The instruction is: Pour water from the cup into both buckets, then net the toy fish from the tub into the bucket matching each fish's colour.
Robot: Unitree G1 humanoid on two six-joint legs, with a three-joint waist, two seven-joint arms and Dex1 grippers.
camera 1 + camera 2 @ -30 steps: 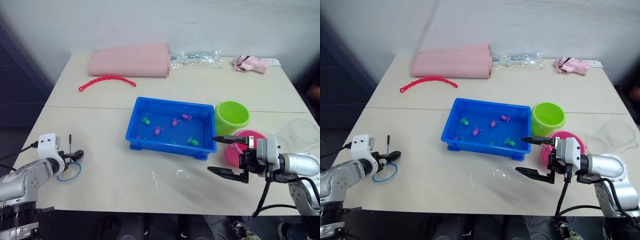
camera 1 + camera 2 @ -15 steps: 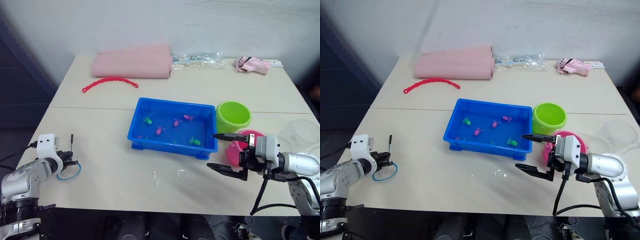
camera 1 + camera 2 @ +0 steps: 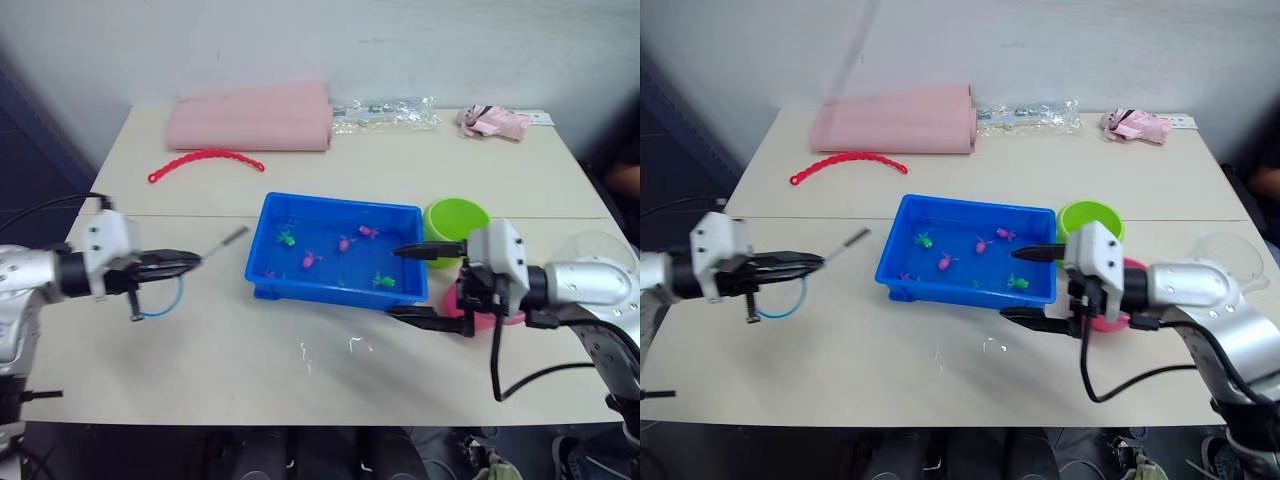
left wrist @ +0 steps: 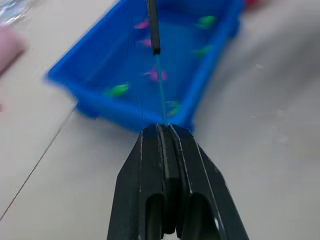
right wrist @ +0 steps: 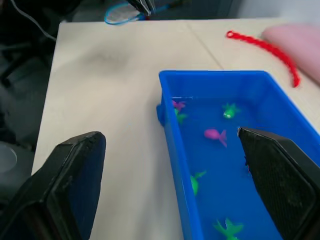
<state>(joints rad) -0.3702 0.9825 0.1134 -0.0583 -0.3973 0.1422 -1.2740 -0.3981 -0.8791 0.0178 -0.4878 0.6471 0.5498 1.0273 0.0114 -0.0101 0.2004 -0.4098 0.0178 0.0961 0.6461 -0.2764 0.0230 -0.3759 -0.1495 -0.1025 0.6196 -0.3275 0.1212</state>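
Note:
My left gripper (image 3: pixel 192 260) is shut on the net and holds it above the table, left of the tub (image 3: pixel 330 294). The net's blue hoop (image 3: pixel 163 301) hangs below the fingers, and its thin handle (image 3: pixel 225 243) points at the tub. Several pink and green toy fish (image 3: pixel 310 260) lie in the tub's water. At the tub's right end my right gripper (image 3: pixel 395 282) stands open and empty, in front of the pink bucket (image 3: pixel 503 312). The green bucket (image 3: pixel 455 218) sits just behind. The clear cup (image 3: pixel 600 255) is at the far right.
A rolled pink cloth (image 3: pixel 250 120), a red bead chain (image 3: pixel 205 158), a clear plastic bag (image 3: pixel 385 112) and a small pink item (image 3: pixel 490 122) lie along the table's far side. Water drops (image 3: pixel 350 344) dot the table in front of the tub.
My left gripper has shut on the net, lifted it off the table and carried it right toward the tub. The right gripper has moved left alongside the tub, still open.

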